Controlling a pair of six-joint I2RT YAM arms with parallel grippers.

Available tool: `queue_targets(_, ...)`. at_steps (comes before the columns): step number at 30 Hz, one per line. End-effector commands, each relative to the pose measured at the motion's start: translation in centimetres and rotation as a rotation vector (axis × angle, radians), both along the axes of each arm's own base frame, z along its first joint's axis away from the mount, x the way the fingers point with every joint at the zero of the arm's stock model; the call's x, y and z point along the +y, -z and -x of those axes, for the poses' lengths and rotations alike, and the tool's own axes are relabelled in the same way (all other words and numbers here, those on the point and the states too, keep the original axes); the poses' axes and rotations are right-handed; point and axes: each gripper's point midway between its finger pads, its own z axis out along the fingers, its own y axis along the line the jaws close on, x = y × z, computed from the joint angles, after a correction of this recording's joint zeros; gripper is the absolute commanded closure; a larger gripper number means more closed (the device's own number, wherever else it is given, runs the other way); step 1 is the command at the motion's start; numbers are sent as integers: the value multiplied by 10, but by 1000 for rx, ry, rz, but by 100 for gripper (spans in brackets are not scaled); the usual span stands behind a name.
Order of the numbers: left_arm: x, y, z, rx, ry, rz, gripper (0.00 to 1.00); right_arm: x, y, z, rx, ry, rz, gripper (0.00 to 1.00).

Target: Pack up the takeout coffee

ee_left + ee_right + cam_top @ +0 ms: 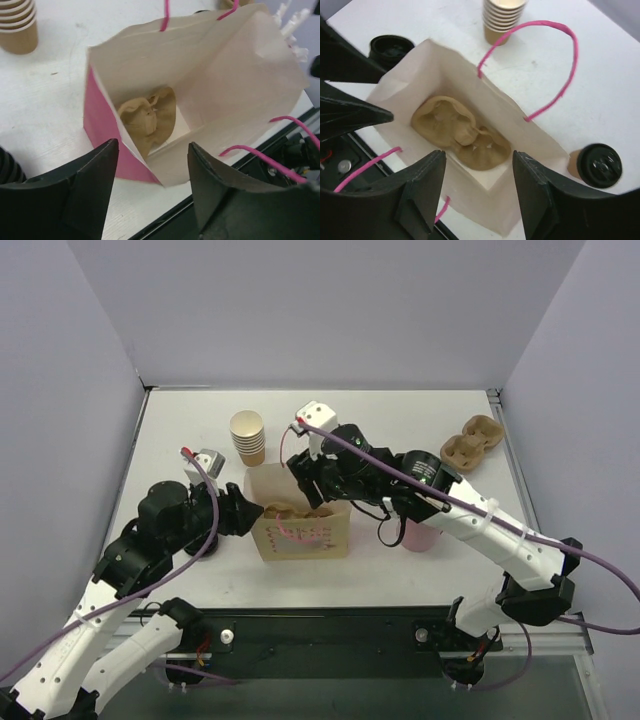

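White table (180,425), lilac walls (320,310) (bag (300,537) contents unclear).

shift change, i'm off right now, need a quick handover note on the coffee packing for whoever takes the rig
Left gripper: open, fingers at the bag's side, holding nothing.
Right gripper: open and empty, over the bag's mouth.
Coffee: upright on the table, beside the bag.
Done: the bag stands open; a crumpled tan thing lies at its bottom.
Left: grasp the coffee and lower it into the bag.
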Motion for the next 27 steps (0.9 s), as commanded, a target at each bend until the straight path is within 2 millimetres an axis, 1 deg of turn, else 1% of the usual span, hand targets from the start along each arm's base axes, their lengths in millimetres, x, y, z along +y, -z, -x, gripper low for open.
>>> queue_targets(1,30,-11,-7,24,-182,-38,30,-53,-36,-21,-82,293,-78,42)
queue_targets(2,32,-12,-8,28,-197,-45,29,-57,-29,-22,-70,315,-63,41)
queue_targets(4,36,-7,-10,57,-221,-73,28,-64,-22,-27,-47,369,-50,40)
queue_targets(5,39,-11,-13,55,-246,-80,28,-66,-25,-29,-42,391,-57,40)
queue_targets(6,40,-6,-16,75,-259,-102,28,-73,-18,-29,-17,416,-24,40)
queue_targets(7,42,-5,-16,88,-265,-118,28,-77,-11,-37,10,469,-14,40)
queue_targets(8,43,-8,-18,86,-274,-124,28,-80,-8,-39,25,494,-7,41)
queue_targets(9,41,-5,-21,95,-271,-141,28,-84,-4,-40,43,514,8,42)
queue_targets(10,40,-7,-23,92,-270,-141,28,-82,5,-40,77,508,14,43)
queue_targets(11,39,-8,-25,92,-270,-140,28,-84,8,-44,102,534,-1,44)
queue_targets(12,36,-9,-28,90,-264,-139,28,-86,14,-44,125,542,3,47)
queue_targets(13,33,-12,-30,78,-255,-130,29,-82,20,-43,163,530,-2,48)
queue_targets(14,29,-15,-31,75,-239,-120,29,-84,24,-44,180,545,-1,50)
queue_targets(18,18,-17,-37,78,-205,-103,35,-89,41,-38,219,573,26,52)
queue_targets(21,11,-13,-40,96,-185,-104,52,-88,58,-36,263,575,64,56)
queue_targets(22,8,-17,-40,90,-172,-95,67,-88,61,-35,268,580,73,57)
queue_targets(23,7,-18,-40,92,-167,-92,73,-90,65,-35,276,588,85,59)
queue_targets(25,2,-20,-40,100,-147,-85,90,-94,69,-34,283,613,102,65)
queue_targets(26,-1,-29,-41,91,-138,-69,100,-94,67,-34,279,615,97,79)
queue_targets(27,-4,-37,-41,93,-132,-48,100,-95,66,-34,282,610,102,90)
